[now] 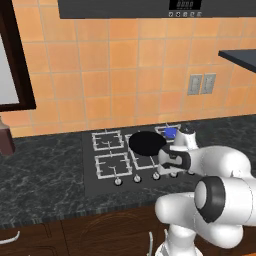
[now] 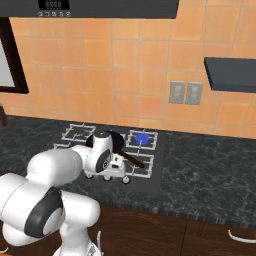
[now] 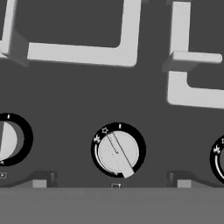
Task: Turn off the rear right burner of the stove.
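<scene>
Your gripper hovers with fingers spread wide, holding nothing, either side of a knob at lower centre of the hand view. The burner burns blue, centre-right of the right base view. Grab a neighbouring knob and the flame stays. The stove sits in dark marbled counter under orange tiles.

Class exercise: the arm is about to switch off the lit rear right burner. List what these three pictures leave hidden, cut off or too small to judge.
- gripper: hand view shows just the fingertips, spread open either side of the middle knob.
- middle knob: its dial symbols are too small to read in the base views.
- outer knobs: cut by the hand view's edges.
- frying pan: hides a grate on the stove.
</scene>
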Tool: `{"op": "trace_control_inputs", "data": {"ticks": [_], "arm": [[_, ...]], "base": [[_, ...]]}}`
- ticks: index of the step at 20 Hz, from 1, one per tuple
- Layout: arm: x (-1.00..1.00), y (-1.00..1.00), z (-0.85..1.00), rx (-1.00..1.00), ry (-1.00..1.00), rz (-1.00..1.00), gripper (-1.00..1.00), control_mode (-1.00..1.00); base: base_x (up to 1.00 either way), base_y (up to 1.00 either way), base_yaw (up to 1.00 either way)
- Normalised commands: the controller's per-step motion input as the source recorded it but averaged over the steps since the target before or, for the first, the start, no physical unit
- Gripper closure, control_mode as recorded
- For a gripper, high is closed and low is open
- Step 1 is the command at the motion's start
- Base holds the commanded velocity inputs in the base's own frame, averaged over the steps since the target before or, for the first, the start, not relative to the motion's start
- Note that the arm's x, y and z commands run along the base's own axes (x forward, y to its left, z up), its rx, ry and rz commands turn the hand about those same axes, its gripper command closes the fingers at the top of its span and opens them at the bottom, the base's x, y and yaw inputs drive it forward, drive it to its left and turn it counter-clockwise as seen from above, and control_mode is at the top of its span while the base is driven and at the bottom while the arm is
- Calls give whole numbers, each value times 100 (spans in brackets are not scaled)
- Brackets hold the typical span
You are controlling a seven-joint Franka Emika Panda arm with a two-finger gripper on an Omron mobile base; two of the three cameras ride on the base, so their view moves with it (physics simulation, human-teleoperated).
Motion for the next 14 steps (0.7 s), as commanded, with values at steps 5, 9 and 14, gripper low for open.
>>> {"op": "trace_control_inputs", "data": {"ticks": [5, 9, 14], "arm": [[4, 0, -13, 0, -7, 0, -100, -100], [9, 0, -13, 0, -16, 0, -100, -100], [9, 0, -9, 0, -19, 0, -100, -100]], "base": [[0, 0, 0], [0, 0, 0], [0, 0, 0]]}}
